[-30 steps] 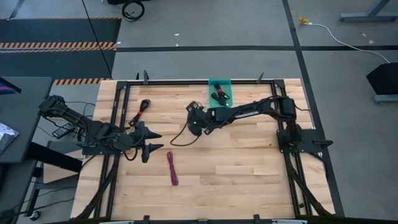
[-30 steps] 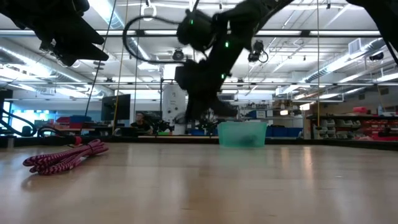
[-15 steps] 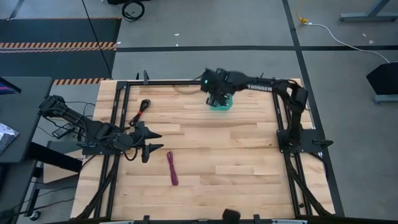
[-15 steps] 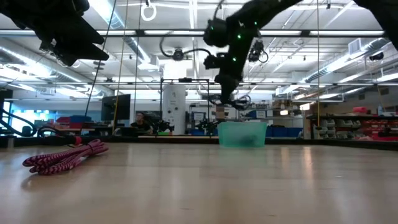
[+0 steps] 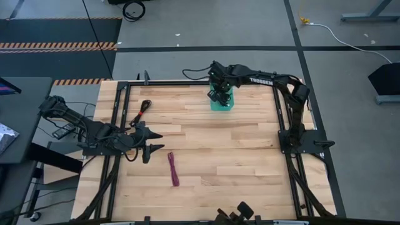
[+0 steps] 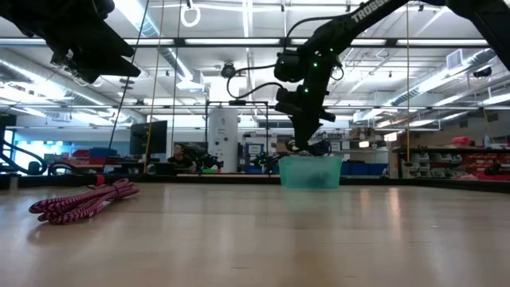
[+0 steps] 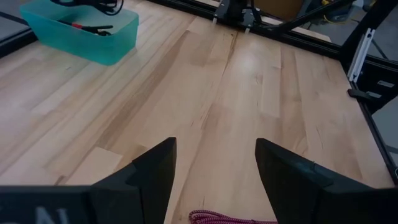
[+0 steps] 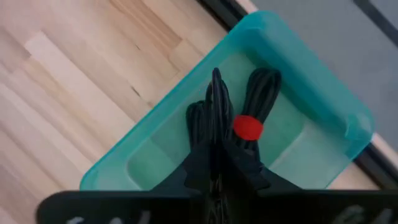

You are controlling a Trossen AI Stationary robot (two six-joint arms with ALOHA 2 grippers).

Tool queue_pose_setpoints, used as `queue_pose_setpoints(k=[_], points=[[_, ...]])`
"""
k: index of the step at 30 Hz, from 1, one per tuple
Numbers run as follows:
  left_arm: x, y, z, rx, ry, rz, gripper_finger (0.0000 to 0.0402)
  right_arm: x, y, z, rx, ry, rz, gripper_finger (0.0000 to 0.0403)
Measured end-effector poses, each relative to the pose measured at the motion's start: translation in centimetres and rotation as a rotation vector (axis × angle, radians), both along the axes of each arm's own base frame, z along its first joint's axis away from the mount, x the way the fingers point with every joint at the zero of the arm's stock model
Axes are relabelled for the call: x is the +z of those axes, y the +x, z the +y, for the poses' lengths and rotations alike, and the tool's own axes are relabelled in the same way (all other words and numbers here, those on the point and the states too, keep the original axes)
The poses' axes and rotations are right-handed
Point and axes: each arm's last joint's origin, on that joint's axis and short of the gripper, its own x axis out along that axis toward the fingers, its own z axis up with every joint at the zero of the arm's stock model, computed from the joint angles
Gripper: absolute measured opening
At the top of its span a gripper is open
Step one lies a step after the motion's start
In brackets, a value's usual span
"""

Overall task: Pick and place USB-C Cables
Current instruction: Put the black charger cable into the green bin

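Observation:
My right gripper [image 5: 220, 94] [image 6: 307, 145] [image 8: 214, 149] is over the teal bin [image 5: 223, 105] [image 6: 311, 171] [image 8: 348, 118] at the table's far edge, shut on a black USB-C cable bundle [image 8: 261, 93] with a red tie [image 8: 247, 127]. The left wrist view shows another cable with red ends [image 7: 93, 28] lying in the bin [image 7: 81, 34]. A purple-magenta cable [image 5: 173, 169] [image 6: 84, 199] [image 7: 230, 218] lies flat near the table's middle. A black-and-red cable [image 5: 142, 109] lies at the far left. My left gripper [image 5: 153, 142] [image 7: 214, 168] waits open at the left. My right gripper pinches the black cable bundle between its two fingers [image 8: 216, 93], coming from above and pointing down. The fingers themselves hide the exact spot. Loops of the bundle [image 6: 320, 147] hang beside the fingertips at the bin's rim; whether they rest on the bin's floor I cannot tell.
A black metal frame [image 5: 187, 82] runs around the wooden table top. Bare wood [image 5: 237, 150] lies between the bin and the purple-magenta cable. A dark object [image 5: 237, 211] shows at the table's near edge. A person sits far off in the room [image 6: 179, 155].
My right gripper has carried the black cable from the table's middle to the far edge and now stands over the teal bin, a little lower than half a second ago. The cable has travelled with it, lifted clear of the table.

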Motion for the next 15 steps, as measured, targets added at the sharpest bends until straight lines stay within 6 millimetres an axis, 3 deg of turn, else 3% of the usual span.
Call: queue_pose_setpoints(k=[15], points=[[0.01, 0.00, 0.00, 0.002, -0.005, -0.002, 0.0227, -0.32, 0.10, 0.26, 0.008, -0.029, 0.021, 0.0194]])
